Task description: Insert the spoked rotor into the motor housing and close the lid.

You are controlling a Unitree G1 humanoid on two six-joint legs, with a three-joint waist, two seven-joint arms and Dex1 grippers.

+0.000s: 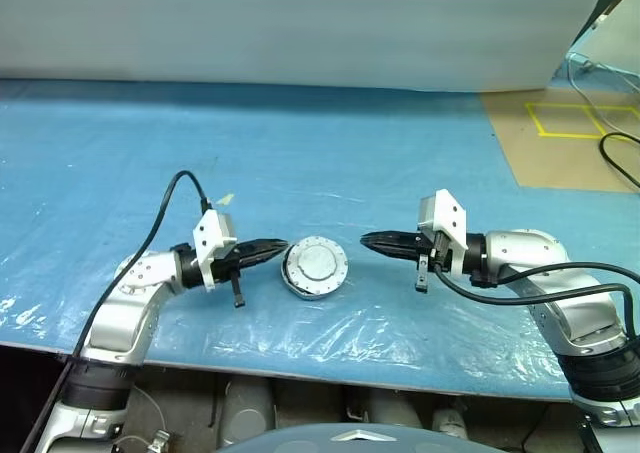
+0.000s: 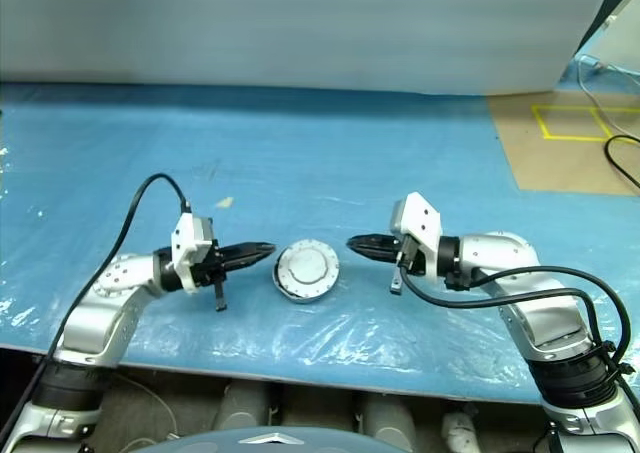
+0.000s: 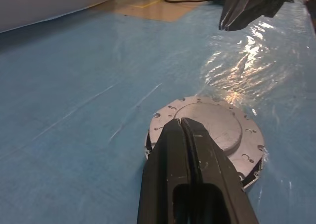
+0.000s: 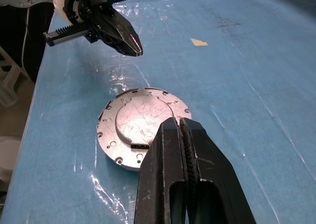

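Observation:
A round silver lid (image 1: 316,262) with small rim holes and a raised centre lies flat on top of the motor housing (image 3: 253,176), whose silver-grey side wall shows just under the lid's rim. They sit on the blue table between my two grippers. My left gripper (image 1: 281,245) is shut and empty, its tip just left of the lid (image 3: 212,120). My right gripper (image 1: 366,240) is shut and empty too, a little to the right of the lid (image 4: 140,122) and apart from it. The spoked rotor is hidden.
The blue table cover (image 1: 300,153) is wrinkled and shiny near the front edge. A small pale scrap (image 1: 225,200) lies behind the left gripper. At the back right are brown table top with yellow tape (image 1: 575,121) and black cables (image 1: 620,163).

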